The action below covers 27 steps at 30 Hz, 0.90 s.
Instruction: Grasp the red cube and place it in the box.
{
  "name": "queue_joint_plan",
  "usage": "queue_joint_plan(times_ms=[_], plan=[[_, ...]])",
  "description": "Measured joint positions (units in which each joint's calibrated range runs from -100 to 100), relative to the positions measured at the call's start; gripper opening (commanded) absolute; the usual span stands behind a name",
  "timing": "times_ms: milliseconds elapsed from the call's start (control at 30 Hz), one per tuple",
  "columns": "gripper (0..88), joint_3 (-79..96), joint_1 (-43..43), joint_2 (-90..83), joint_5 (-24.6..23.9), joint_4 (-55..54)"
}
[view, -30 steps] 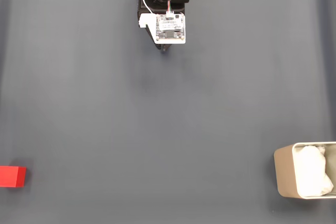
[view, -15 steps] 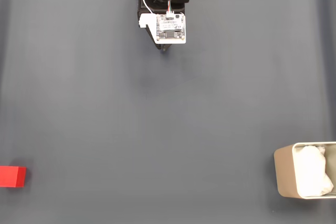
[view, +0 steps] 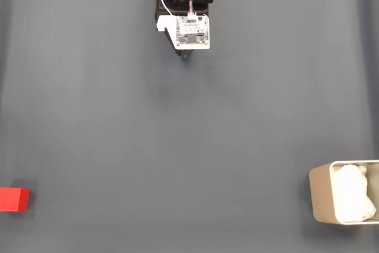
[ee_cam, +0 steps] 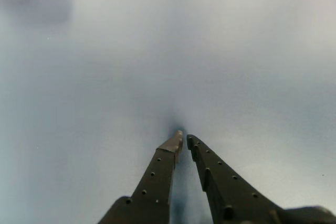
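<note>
Hugging opposite edges: red cube (view: 13,199); box (view: 344,200).

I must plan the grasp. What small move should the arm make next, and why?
Probably swing toward the fixed view's lower left and open the jaws. The red cube lies alone at the left edge, far from the gripper, whose fingertips are nearly together over bare mat near the top centre. The box waits at the lower right.
</note>
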Motion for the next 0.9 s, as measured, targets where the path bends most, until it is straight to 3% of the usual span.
queue_joint_plan(times_ms=[467,700,900], plan=[[0.0,0.0,0.0,0.0,0.29,-0.32],[0.0,-2.89,0.52,2.52,-0.1,-13.21],[0.0,-18.54,0.89,15.72,0.39,-19.17]])
